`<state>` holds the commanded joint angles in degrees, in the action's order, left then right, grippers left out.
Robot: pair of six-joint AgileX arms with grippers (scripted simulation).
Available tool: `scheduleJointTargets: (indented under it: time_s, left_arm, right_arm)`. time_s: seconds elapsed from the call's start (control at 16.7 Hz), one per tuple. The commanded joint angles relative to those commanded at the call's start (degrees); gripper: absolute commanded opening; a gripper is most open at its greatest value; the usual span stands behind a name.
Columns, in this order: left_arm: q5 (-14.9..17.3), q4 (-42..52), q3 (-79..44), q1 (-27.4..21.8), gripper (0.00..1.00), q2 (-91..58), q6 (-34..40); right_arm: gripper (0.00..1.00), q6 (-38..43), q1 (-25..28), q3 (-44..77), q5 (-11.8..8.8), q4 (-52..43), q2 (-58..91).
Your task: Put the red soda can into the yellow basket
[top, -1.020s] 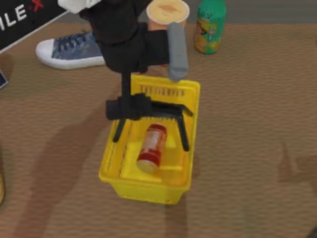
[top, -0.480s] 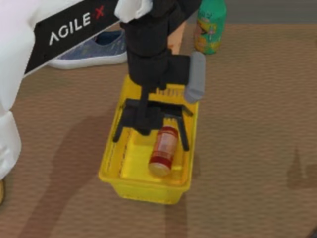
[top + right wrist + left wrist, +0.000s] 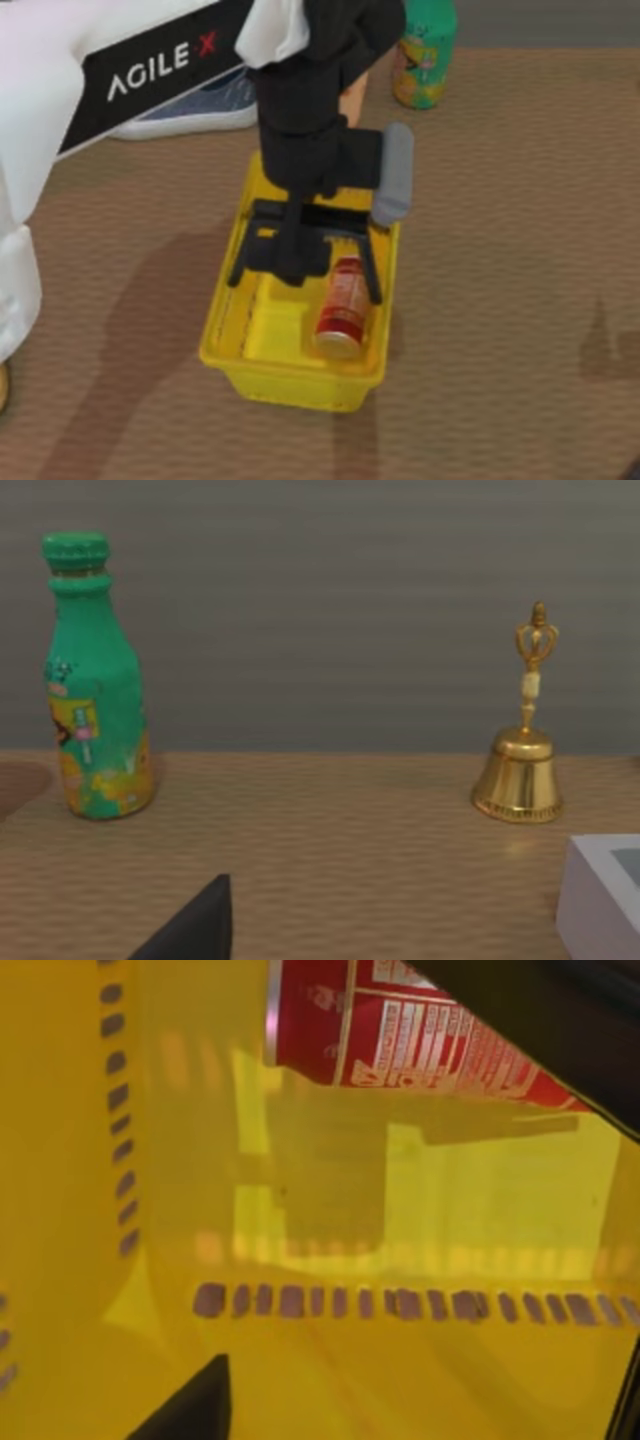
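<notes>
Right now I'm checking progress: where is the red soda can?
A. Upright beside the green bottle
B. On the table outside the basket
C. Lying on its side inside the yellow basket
C: the red soda can lies on its side inside the yellow basket.

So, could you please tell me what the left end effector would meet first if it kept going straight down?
Probably the yellow basket floor; the red soda can lies just beside that line.
</notes>
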<state>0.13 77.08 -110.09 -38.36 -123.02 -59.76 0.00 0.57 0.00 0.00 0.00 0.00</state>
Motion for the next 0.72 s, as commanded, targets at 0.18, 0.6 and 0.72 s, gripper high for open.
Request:
scheduleJointTargets:
  time_s: [0.18,0.6,0.72]
  left_arm:
    - [0.00,-0.21,0.22,0.00,1.00,0.01,0.01]
    - [0.00,-0.21,0.22,0.00,0.55,0.01,0.01]
    - [0.00,-0.21,0.22,0.00,0.40,0.01,0.01]
  right_arm:
    - [1.00,0.00,0.00,0.00,0.00,0.00,0.00]
    - [1.00,0.00,0.00,0.00,0.00,0.00,0.00]
    - [1.00,0.00,0.00,0.00,0.00,0.00,0.00]
